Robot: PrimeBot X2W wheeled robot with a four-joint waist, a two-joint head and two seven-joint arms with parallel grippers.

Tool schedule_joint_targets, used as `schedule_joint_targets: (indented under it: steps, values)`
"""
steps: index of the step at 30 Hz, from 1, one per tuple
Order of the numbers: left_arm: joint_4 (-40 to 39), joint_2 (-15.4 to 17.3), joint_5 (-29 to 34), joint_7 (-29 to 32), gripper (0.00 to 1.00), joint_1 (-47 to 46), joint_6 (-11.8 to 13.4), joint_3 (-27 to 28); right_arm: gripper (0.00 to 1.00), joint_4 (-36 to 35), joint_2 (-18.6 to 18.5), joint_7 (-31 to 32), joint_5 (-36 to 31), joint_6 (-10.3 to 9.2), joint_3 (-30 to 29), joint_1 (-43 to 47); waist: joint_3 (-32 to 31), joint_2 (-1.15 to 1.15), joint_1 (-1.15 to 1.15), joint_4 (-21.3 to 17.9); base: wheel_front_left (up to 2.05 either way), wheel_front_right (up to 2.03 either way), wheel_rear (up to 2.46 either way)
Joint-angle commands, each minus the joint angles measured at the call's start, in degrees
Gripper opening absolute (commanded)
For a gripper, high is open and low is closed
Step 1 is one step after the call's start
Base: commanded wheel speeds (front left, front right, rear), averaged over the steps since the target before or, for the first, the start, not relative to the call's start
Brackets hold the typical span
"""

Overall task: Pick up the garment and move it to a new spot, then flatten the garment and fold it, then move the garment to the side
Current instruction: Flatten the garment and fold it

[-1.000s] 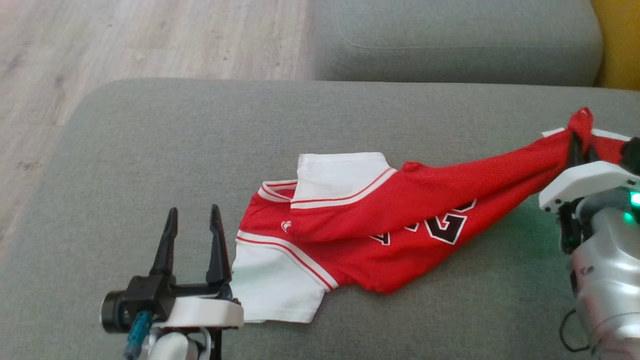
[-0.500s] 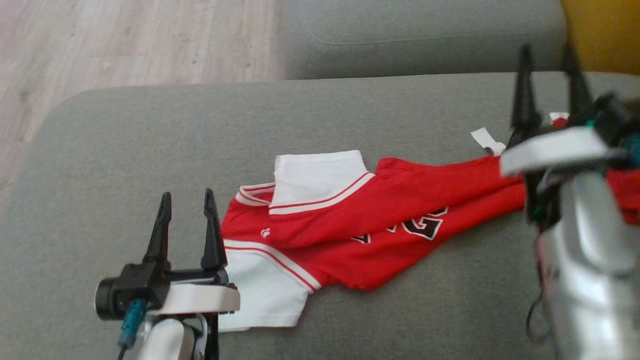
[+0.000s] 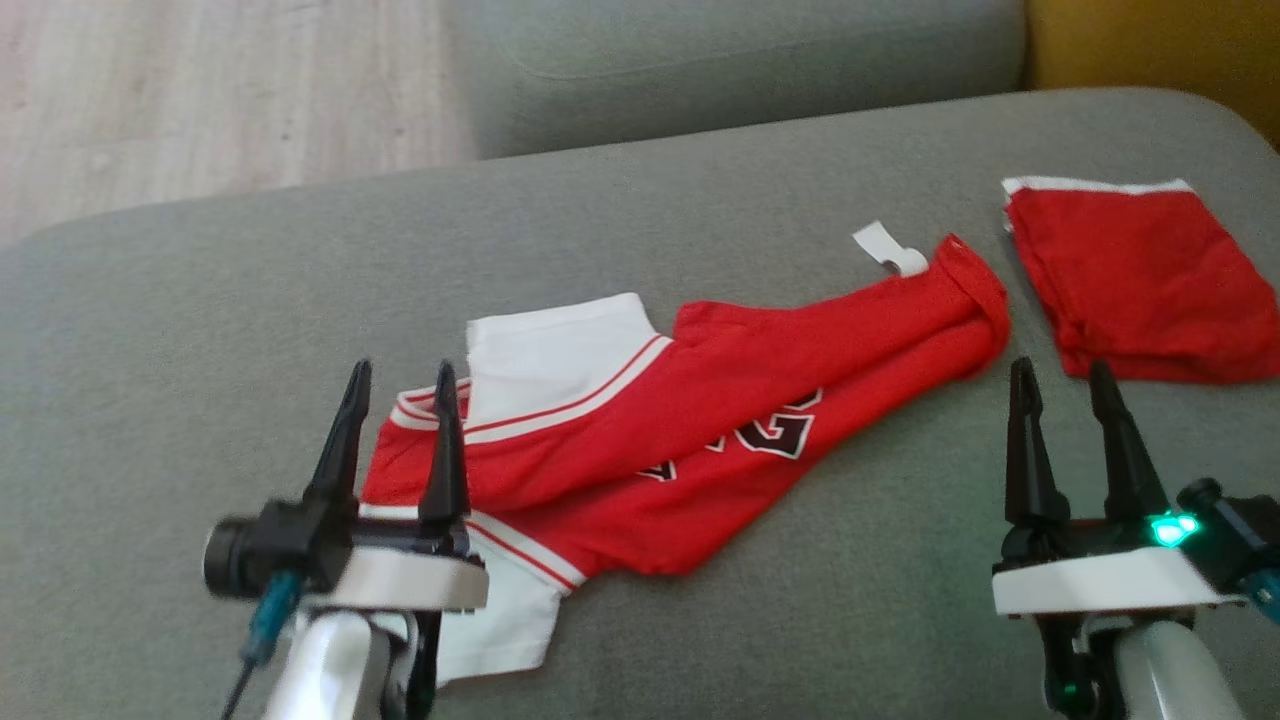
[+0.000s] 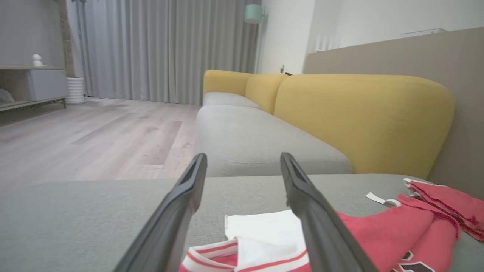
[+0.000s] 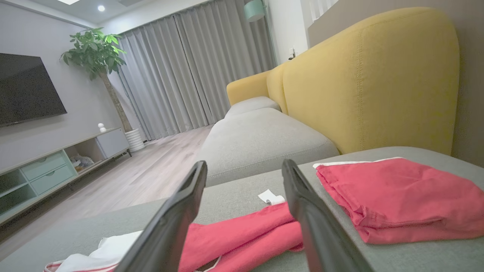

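The jersey [image 3: 700, 420] before flattening.
Its long axis runs from our left gripper [image 3: 402, 367], nearer, to our right gripper [image 3: 1058, 365]; both gape empty.

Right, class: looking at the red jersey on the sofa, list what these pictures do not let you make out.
- Lettering on the jersey: head view, the cloth's own folds cover most of it.
- White sleeve: head view, partly behind the left gripper.
- Folded red cloth: head view, cut off by the right edge; its kind is unclear.
- White tag: any print too small to read.
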Motion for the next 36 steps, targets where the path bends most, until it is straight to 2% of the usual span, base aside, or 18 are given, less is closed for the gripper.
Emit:
schedule_joint_targets:
  steps: [1, 2, 4, 6, 9, 14, 18, 22, 29, 32, 36]
  values:
    - [0.10, 1.98, 0.95, -0.17, 1.00, -6.08, -1.96, 1.01, 1.00, -2.63, -0.18, -0.36, 0.44, -0.04, 1.31, -2.39, 1.42, 0.00, 0.00, -2.07, 0.00, 0.00, 0.00]
    - [0.10, 1.98, 0.95, -0.17, 1.00, -6.08, -1.96, 1.01, 1.00, -2.63, -0.18, -0.36, 0.44, -0.04, 1.31, -2.39, 1.42, 0.00, 0.00, -2.07, 0.00, 0.00, 0.00]
    - [2.23, 4.37, 1.32, 2.61, 1.00, -10.17, -4.77, -0.03, 1.00, -3.00, -0.18, -0.36, 0.74, -0.04, 1.12, -3.08, 2.38, 0.00, 0.00, -3.32, 0.00, 0.00, 0.00]
    - [4.17, 7.05, 1.31, 7.14, 1.00, -15.40, -6.81, -1.02, 1.00, -3.30, -0.17, -0.36, 1.26, -0.04, 1.00, -3.74, 3.58, 0.00, 0.00, -4.45, 0.00, 0.00, 0.00]
    - [7.13, 10.65, -0.93, 14.44, 1.00, -23.66, -8.54, -2.56, 1.00, -3.45, -0.17, -0.36, 1.93, -0.04, 1.85, -4.48, 5.58, 0.00, 0.00, -6.39, 0.00, 0.00, 0.00]
    - [13.17, 18.09, -10.11, 29.51, 1.00, -33.22, -9.04, -11.83, 1.00, -3.29, -0.17, -0.36, 3.73, -0.04, 3.63, -5.49, 8.34, 0.00, 0.00, -9.89, 0.00, 0.00, 0.00]
    - [16.48, 24.23, -17.87, 36.28, 1.00, -37.07, -9.06, -18.66, 1.00, -3.39, -0.17, -0.36, 4.96, -0.04, 4.77, -6.16, 10.19, 0.00, 0.00, -12.29, 0.00, 0.00, 0.00]
    - [18.55, 28.90, -22.18, 39.19, 1.00, -38.89, -9.06, -25.08, 1.00, -3.57, -0.17, -0.36, 5.71, -0.04, 5.25, -6.62, 11.61, 0.00, 0.00, -14.23, 0.00, 0.00, 0.00]
    - [18.72, 34.34, -26.88, 41.31, 1.00, -40.81, -9.07, -36.88, 1.00, -3.42, -0.17, -0.36, 6.48, -0.04, 5.37, -6.86, 12.83, 0.00, 0.00, -16.44, 0.00, 0.00, 0.00]
    - [18.12, 36.15, -29.86, 42.73, 1.00, -41.81, -9.07, -41.23, 1.00, -3.64, -0.17, -0.36, 6.55, -0.04, 5.68, -6.88, 13.12, 0.00, 0.00, -17.04, 0.00, 0.00, 0.00]
    - [19.71, 37.15, -31.38, 41.51, 1.00, -43.91, -9.07, -43.57, 1.00, -4.09, -0.17, -0.36, 6.74, -0.04, 5.85, -6.96, 13.59, 0.00, 0.00, -17.50, 0.00, 0.00, 0.00]
